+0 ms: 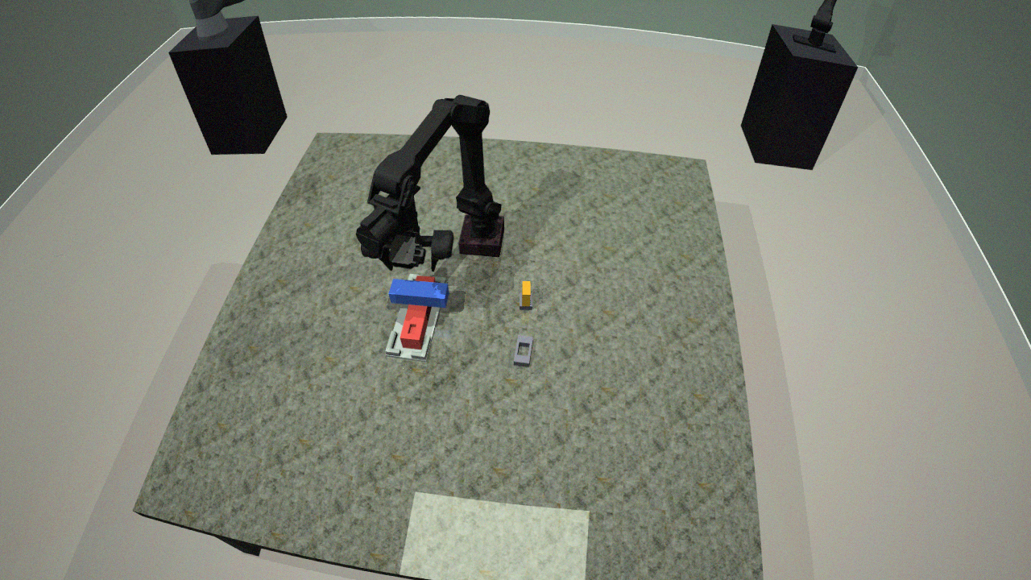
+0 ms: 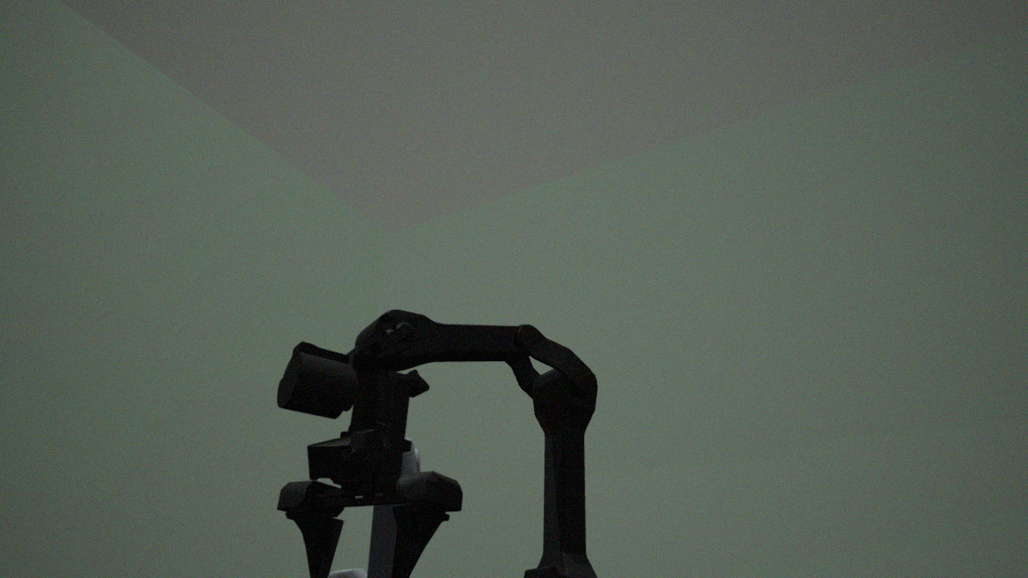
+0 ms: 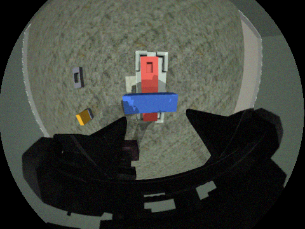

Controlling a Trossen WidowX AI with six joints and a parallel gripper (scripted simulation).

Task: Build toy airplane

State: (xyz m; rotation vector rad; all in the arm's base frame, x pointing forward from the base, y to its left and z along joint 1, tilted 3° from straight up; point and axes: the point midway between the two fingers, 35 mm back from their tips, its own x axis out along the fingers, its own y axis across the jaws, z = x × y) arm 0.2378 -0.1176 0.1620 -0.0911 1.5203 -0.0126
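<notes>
The red fuselage (image 1: 414, 333) (image 3: 149, 76) lies lengthwise in the pale cradle (image 1: 392, 343) (image 3: 165, 62), its small tail socket empty. I cannot tell if its underside is fully down. The blue wing (image 1: 418, 292) (image 3: 150, 103) lies crosswise on top of the fuselage and looks level; its tab is hidden. The yellow tail fin (image 1: 526, 291) (image 3: 83, 117) stands in a dark grey holder, away from the cradle. My gripper (image 1: 411, 267) (image 3: 157, 116) is open and empty, above and behind the wing. In the exterior view its fingers run off the bottom edge.
An empty grey holder (image 1: 522, 359) (image 3: 81, 76) lies in front of the tail fin in the top view. The arm's base (image 1: 481, 236) (image 3: 131, 149) is behind the cradle. A pale rectangle (image 1: 497, 537) marks the table's front edge. Two black plinths (image 1: 226, 93) (image 1: 792, 108) stand beyond the table.
</notes>
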